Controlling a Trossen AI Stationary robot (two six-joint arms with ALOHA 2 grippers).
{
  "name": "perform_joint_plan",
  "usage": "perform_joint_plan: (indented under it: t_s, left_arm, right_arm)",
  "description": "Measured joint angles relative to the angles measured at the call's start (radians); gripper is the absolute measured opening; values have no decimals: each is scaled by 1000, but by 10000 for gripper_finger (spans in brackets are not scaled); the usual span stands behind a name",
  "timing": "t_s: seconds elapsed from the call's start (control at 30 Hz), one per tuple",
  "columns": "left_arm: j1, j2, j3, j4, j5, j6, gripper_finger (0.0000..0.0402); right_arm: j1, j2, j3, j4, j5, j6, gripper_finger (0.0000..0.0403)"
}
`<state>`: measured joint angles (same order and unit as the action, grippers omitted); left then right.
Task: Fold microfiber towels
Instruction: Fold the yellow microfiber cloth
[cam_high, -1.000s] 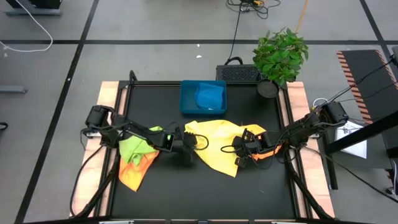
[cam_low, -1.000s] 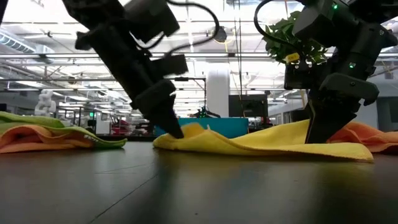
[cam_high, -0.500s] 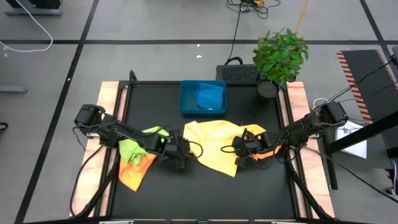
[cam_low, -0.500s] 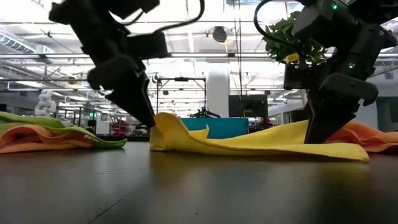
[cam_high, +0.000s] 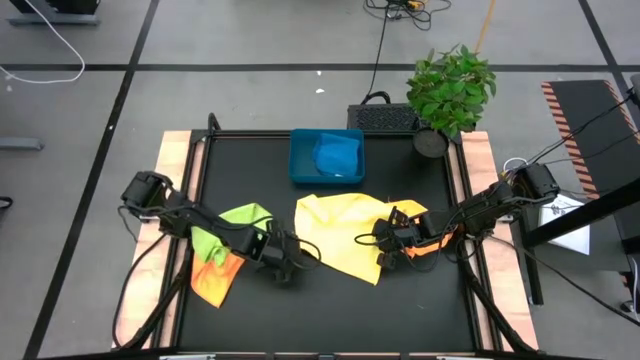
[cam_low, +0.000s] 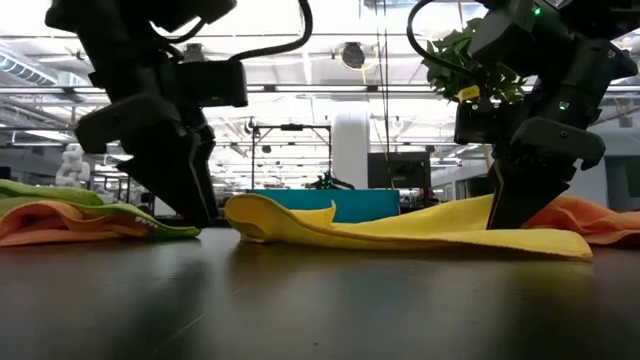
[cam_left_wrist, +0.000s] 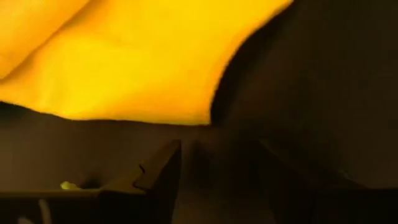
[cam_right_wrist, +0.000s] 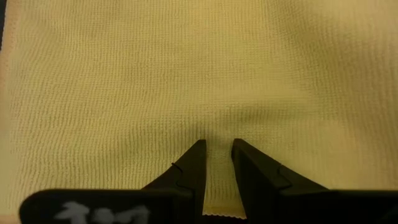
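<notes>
A yellow microfiber towel (cam_high: 340, 235) lies spread on the black table, its left edge (cam_low: 245, 210) curled up. My left gripper (cam_high: 285, 268) stands open just off that edge, low over the table, touching nothing. My right gripper (cam_high: 385, 256) is shut on the towel near its right near edge. An orange towel (cam_high: 428, 222) lies partly under the yellow one at the right. A lime green towel (cam_high: 228, 228) lies on another orange towel (cam_high: 213, 282) at the left. A blue towel (cam_high: 337, 155) sits in the blue tray (cam_high: 300, 160). My right gripper pinches a small ridge of the yellow towel (cam_right_wrist: 217, 163) between its two fingertips (cam_right_wrist: 193, 163), close to the towel's hemmed edge (cam_right_wrist: 217, 213). The fingers come from above, slanting down. The towel lies flat on the table around the pinch.
A potted plant (cam_high: 450, 92) stands at the table's far right corner. Wooden rails (cam_high: 172, 160) run along the table's left and right sides. Bare black table (cam_high: 330, 310) lies near the front edge.
My left gripper has moved away from the yellow towel's left edge, toward the table's near and left edges, staying open. That edge of the towel has been drawn a little leftward and now stands curled up. The rest of the towel has stayed in place.
</notes>
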<state>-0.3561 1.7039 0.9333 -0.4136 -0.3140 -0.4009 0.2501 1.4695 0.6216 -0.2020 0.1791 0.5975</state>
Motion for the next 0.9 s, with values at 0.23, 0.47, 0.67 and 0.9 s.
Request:
perform_joint_plan:
  t_s: [0.23, 0.47, 0.67, 0.9]
  left_arm:
    - [-23, 45, -40, 198, 8, 17, 207]
    - [51, 63, -50, 229, -9, 74, 207]
    - [108, 63, -51, 251, -38, 168, 207]
    - [148, 63, -51, 248, -60, 217, 207]
  right_arm:
    - [0, 0, 0, 6, 0, -8, 75]
    - [0, 0, 0, 8, 0, -13, 75]
    - [0, 0, 0, 7, 0, -19, 75]
    - [0, 0, 0, 7, -1, -19, 75]
